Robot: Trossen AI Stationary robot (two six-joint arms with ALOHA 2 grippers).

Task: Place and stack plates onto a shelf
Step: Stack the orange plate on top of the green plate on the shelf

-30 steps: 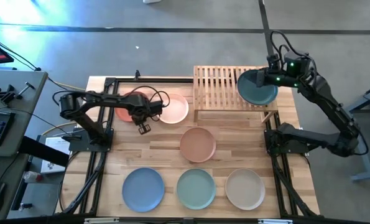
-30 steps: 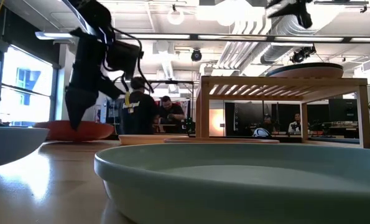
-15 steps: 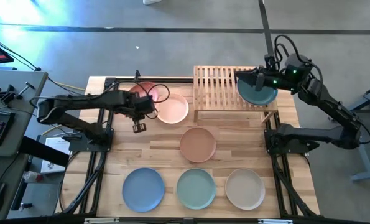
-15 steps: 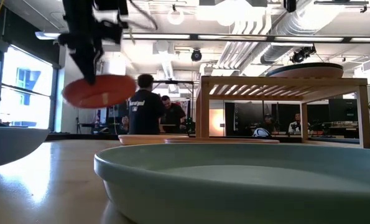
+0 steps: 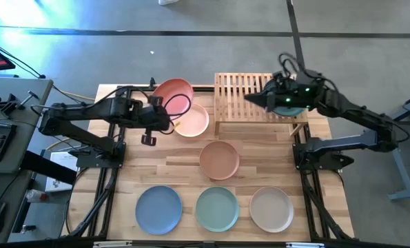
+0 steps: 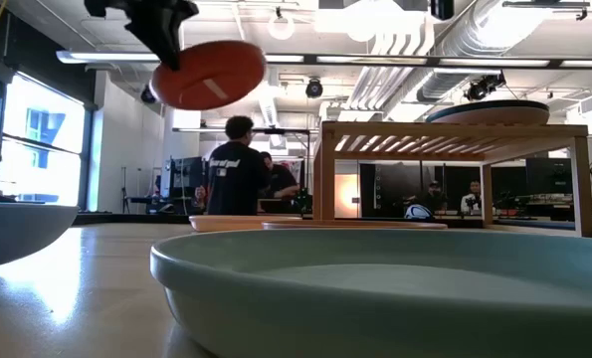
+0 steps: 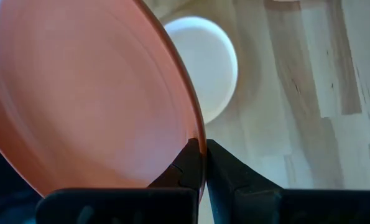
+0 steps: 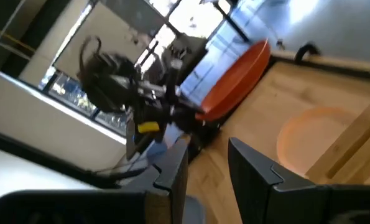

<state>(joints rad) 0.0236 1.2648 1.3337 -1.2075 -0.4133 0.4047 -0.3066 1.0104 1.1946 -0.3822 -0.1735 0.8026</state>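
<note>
The rust red plate [image 5: 173, 96] has risen, clamped in the left tool [image 7: 203, 163].

Plates across the table, a shelf at the back, one plate held aloft

The shelf [image 5: 253, 98] stands at the table's [image 5: 315, 179] rear right with a plate [image 5: 289, 105] on its right end. Left of it a raised plate [image 5: 173, 96] hangs above another plate [image 5: 193, 120]; one plate [image 5: 219, 159] lies mid-table, and three plates line the front edge.
</note>
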